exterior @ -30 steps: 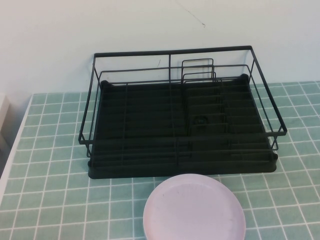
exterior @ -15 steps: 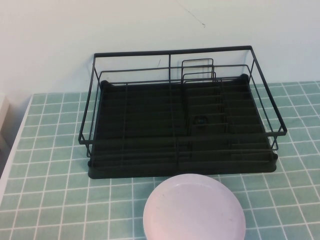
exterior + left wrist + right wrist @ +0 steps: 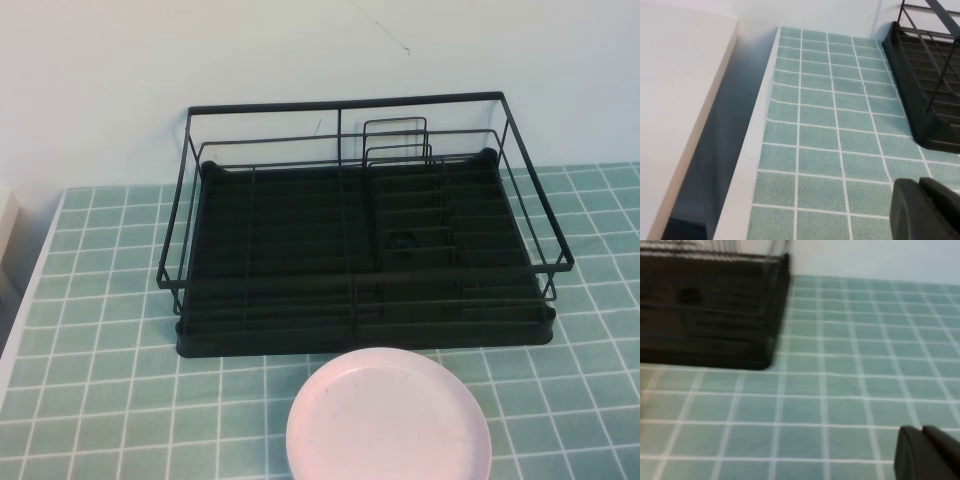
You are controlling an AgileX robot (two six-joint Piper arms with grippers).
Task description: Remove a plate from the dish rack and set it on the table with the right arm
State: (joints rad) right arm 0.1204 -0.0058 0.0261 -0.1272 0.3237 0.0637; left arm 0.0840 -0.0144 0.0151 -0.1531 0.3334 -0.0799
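The plate (image 3: 389, 416) is round, pale pink and glossy with a low raised rim, and it lies flat on the teal tiled bench (image 3: 100, 330) just in front of the black wire dish rack (image 3: 360, 250); no writing shows on it. The right hand (image 3: 927, 452) is above the bench beside the rack's corner, its fingers pressed together and holding nothing. The left hand (image 3: 925, 207) is over the bench's left edge, also closed and empty.

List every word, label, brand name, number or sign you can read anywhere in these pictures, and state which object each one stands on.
None: no readable text appears in any view.
Round pale pink plate: plain, no print.
Black wire-frame dish rack: no label visible.
Teal-green tiled table: only white grout lines.
Left tool and right tool, each low over the tiles: plain black, unmarked.
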